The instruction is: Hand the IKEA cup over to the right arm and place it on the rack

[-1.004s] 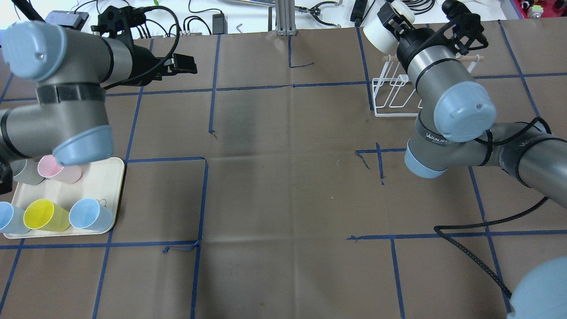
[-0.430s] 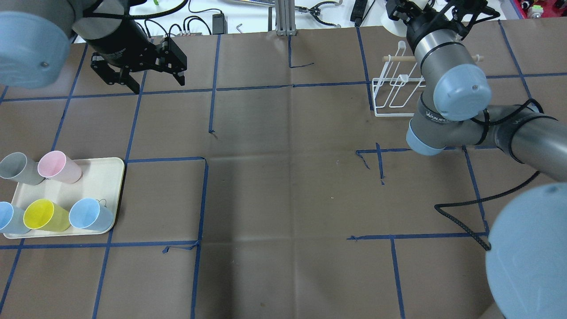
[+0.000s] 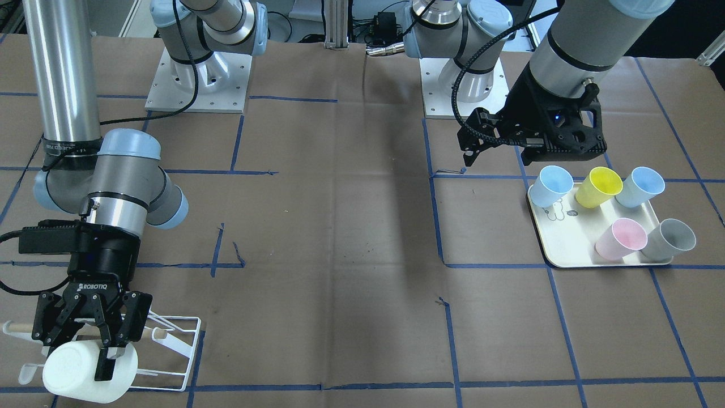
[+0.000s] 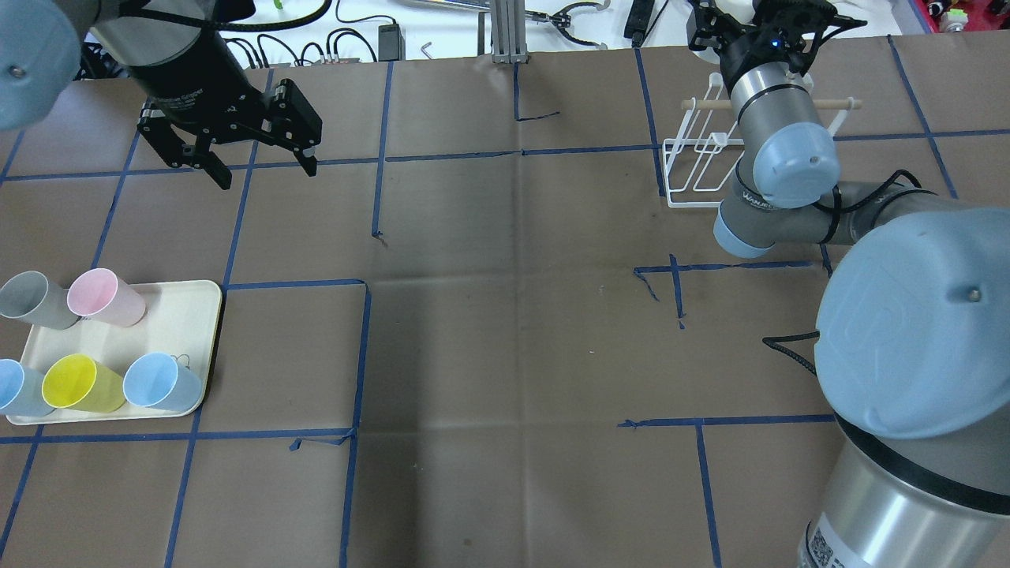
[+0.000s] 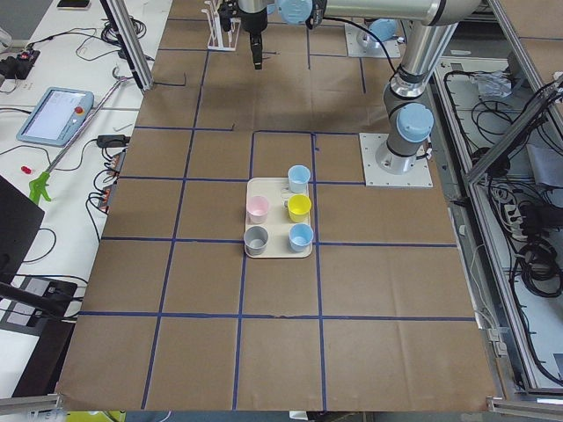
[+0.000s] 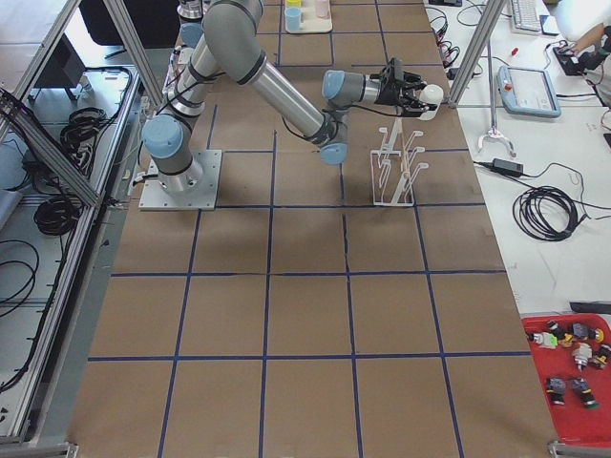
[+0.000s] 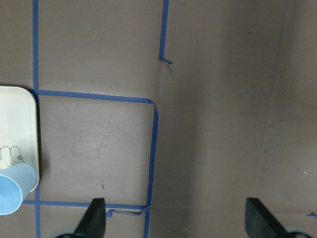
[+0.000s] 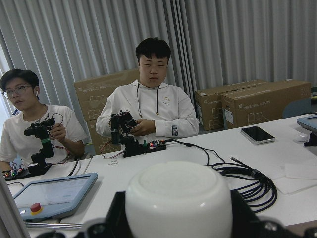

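Note:
My right gripper (image 3: 85,354) is shut on a white cup (image 3: 73,371) and holds it upside down, at the dowel end of the white wire rack (image 3: 175,340). The cup fills the bottom of the right wrist view (image 8: 178,198) and shows in the exterior right view (image 6: 432,94). In the overhead view the right gripper (image 4: 761,31) is beyond the rack (image 4: 694,170), and the cup is mostly hidden there. My left gripper (image 4: 266,172) is open and empty, pointing down above bare table, with both fingertips (image 7: 94,218) in the left wrist view.
A cream tray (image 4: 189,315) at my near left holds several upright cups: grey, pink, yellow and two blue. It also shows in the front-facing view (image 3: 566,249). Two operators sit at a white table beyond the rack. A black cable (image 4: 789,347) lies by the right arm.
The left gripper swung to point downward and shifted nearer and leftward. The right arm carried the white cup farther out over the rack's far end, and its elbow came closer to the camera.

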Motion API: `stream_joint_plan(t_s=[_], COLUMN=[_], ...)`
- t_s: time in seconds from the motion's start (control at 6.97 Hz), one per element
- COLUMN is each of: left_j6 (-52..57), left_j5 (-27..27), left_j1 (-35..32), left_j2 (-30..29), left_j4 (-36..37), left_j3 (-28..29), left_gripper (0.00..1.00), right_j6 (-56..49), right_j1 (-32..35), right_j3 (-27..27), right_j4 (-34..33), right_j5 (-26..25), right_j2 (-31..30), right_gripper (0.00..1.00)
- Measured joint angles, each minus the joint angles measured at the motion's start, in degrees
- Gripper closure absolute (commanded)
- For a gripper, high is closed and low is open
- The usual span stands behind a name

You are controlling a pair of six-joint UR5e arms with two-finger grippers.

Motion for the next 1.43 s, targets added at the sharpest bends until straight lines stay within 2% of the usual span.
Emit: stream_joint_plan(t_s=[0.29, 0.43, 0.72, 0.86, 1.0, 1.15, 1.43], left_j6=[6.6, 11.2, 21.1, 25.6, 29.7, 33.3, 36.3], left_j5=[3.3, 3.7, 3.7, 3.8, 3.8, 3.8, 3.5], left_j1=[2.8, 6.4, 15.7, 19.8, 23.3, 26.5, 29.4], left_j2=[0.6, 2.0, 7.1, 9.9, 12.1, 13.6, 14.5], left_j4=[0.0, 0.0, 1.9, 4.6, 7.8, 11.3, 16.1], left_j3=[-1.5, -3.6, -11.8, -16.8, -21.5, -25.9, -31.1], left_gripper=[0.01, 0.01, 0.01, 0.01, 0.01, 0.01, 0.01], right_j6=[-0.3, -0.3, -0.3, -0.1, -0.1, -0.4, -0.8], right_j1=[-0.7, -0.8, -0.6, -0.5, -0.5, -0.5, -0.5], right_j3=[0.0, 0.1, 1.2, 2.6, 3.5, 3.6, 3.4], right_j4=[-0.3, -0.4, -1.2, -1.3, -1.3, -1.1, -0.8], right_j5=[0.0, 0.0, 0.0, 0.0, 0.1, 0.2, 0.4], right_j2=[2.1, 2.8, 3.1, 2.8, 2.6, 2.6, 2.5], right_gripper=[0.94, 0.94, 0.90, 0.36, 0.00, 0.00, 0.00])
